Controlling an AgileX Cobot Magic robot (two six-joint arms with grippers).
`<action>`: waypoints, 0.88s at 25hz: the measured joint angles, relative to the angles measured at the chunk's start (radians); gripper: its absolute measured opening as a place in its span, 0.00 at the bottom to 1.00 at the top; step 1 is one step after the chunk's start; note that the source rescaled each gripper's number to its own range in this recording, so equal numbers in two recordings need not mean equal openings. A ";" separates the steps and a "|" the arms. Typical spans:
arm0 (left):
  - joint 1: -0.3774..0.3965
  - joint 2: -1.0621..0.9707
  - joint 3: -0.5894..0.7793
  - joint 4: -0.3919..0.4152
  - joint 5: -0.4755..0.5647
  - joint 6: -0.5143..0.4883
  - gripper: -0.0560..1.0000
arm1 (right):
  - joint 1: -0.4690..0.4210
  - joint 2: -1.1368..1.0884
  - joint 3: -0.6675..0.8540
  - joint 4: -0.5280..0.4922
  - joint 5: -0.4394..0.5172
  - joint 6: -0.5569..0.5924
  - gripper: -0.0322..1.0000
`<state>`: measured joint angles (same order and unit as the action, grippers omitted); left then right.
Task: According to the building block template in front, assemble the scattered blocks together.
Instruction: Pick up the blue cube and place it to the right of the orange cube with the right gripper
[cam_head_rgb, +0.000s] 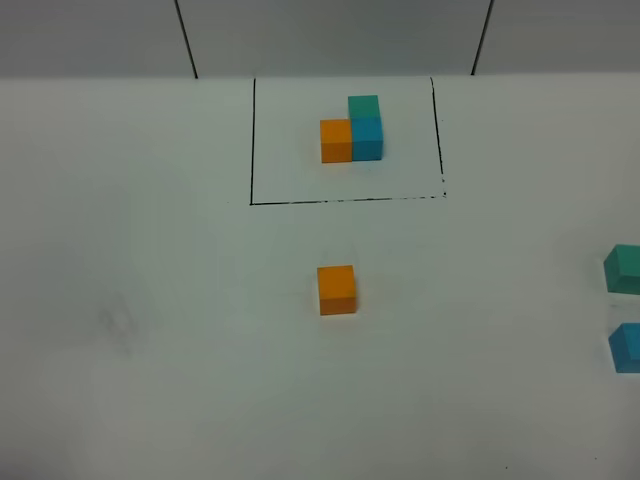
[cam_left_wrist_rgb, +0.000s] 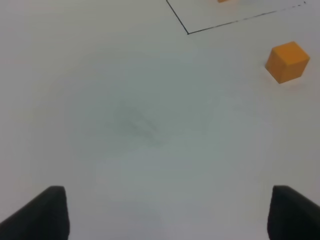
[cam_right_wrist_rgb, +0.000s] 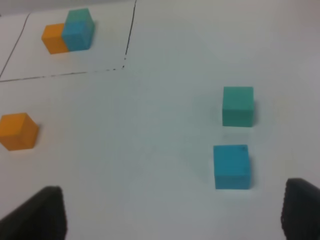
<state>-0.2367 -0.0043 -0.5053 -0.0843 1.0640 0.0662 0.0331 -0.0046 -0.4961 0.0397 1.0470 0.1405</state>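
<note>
White tabletop (cam_head_rgb: 150, 380) carries the building block template (cam_head_rgb: 352, 130) at the far edge, the loose orange cube (cam_head_rgb: 337, 289) in front of it. Likely step: fetch the blue cube (cam_right_wrist_rgb: 232, 166), near the teal cube (cam_right_wrist_rgb: 238, 106) at right; square the jaws to 2 opposite faces. Left gripper (cam_left_wrist_rgb: 170, 215) and right gripper (cam_right_wrist_rgb: 172, 212) gape wide, holding nothing.

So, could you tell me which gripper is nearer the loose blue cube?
Right. The right gripper hovers nearer the blue cube; the left gripper is far off, beyond the orange cube.
</note>
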 joint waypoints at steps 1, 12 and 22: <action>0.015 0.000 0.000 0.000 0.000 0.000 0.86 | 0.000 0.000 0.000 0.000 0.000 0.000 0.75; 0.249 0.000 0.000 -0.046 0.000 -0.026 0.85 | 0.000 0.000 0.000 0.000 0.000 0.000 0.75; 0.249 0.000 0.000 -0.049 0.000 -0.026 0.85 | 0.000 0.000 0.000 0.000 0.000 0.000 0.75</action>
<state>0.0121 -0.0043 -0.5053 -0.1328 1.0640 0.0400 0.0331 -0.0046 -0.4961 0.0397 1.0470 0.1405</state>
